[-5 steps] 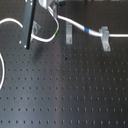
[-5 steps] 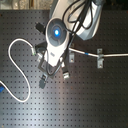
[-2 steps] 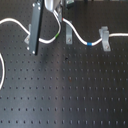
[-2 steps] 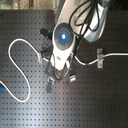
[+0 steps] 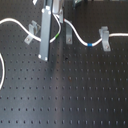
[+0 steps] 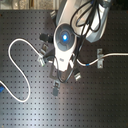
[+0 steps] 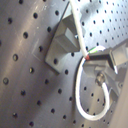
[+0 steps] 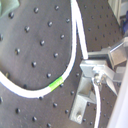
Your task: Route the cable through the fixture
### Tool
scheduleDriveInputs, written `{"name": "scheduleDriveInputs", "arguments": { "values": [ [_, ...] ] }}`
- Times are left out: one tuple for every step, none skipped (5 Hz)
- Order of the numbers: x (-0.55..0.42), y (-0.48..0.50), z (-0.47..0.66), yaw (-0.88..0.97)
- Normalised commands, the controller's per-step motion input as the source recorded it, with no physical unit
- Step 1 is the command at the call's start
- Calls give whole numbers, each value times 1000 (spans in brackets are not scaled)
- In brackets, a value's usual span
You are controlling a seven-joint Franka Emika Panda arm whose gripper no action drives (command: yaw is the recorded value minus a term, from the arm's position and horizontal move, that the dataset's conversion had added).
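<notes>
Black perforated breadboard (image 5: 75,95) across most of the frame; a strip of room visible beyond it. White cable (image 5: 77,37) across the upper part of the first exterior view, apparently already through the right fixture clip (image 5: 105,37), blue band (image 5: 89,44) just left of it. Left clip (image 5: 32,32) seemingly still to thread. Gripper (image 7: 100,57) pinched on the cable by the green band (image 8: 56,84).

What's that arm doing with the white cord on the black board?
A single robot arm is threading a white cable through small metal clips on a perforated board. Its fingers pinch the cable near the green band, close to the clip on the first exterior view's left. Further along, by its blue band, the cable reaches another clip.
</notes>
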Motion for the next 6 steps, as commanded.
{"name": "scheduleDriveInputs", "arguments": {
  "values": [
    [27, 114, -78, -720],
    [36, 64, -86, -714],
    [139, -121, -95, -700],
    [6, -101, -128, -657],
    [-4, -1, -141, -749],
    [-94, 165, -22, -826]
  ]
}}
